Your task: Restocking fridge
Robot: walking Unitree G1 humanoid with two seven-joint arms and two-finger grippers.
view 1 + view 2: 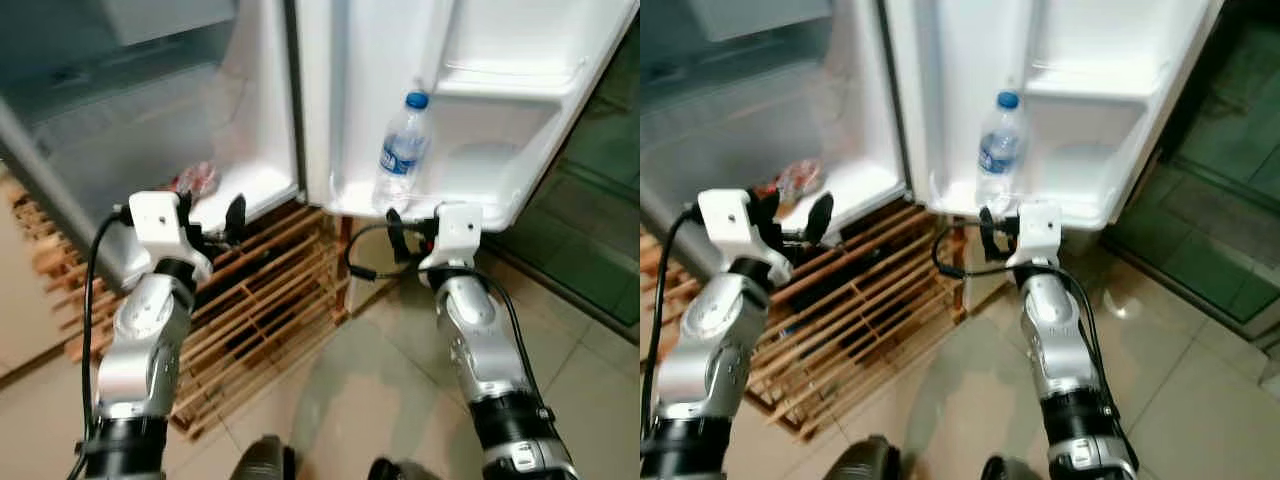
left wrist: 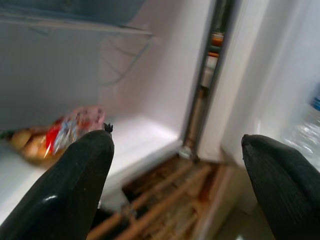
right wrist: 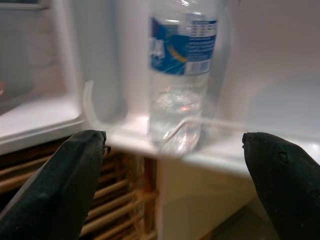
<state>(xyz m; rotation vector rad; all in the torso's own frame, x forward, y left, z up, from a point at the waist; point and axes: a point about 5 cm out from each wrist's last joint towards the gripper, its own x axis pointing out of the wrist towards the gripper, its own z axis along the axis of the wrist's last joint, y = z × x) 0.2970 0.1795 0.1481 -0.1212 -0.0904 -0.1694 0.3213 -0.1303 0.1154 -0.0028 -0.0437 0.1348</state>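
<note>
A water bottle (image 1: 402, 150) with a blue cap and blue label is seen standing upright in the bottom shelf of the open fridge door (image 1: 470, 120), at the shelf's left end. The right gripper (image 3: 175, 165) is held just in front of that shelf, near the bottle but apart from it, with its two black fingers (image 3: 55, 185) spread wide and nothing between them. The right arm is stretched forward from the near right, forearm raised toward the door, wrist level with the shelf's lower edge.

The left gripper (image 2: 175, 175) is held up at the left, in front of the fridge's open compartment (image 1: 130, 130), its fingers likewise parted and empty. The left arm is bent upward, with the wrist turned toward the compartment floor. On that white floor, at the far left, a red-and-clear food packet (image 2: 55, 132) is seen lying. A wooden slatted pallet (image 1: 270, 300) is seen under the fridge, on a tiled floor (image 1: 580, 350).
</note>
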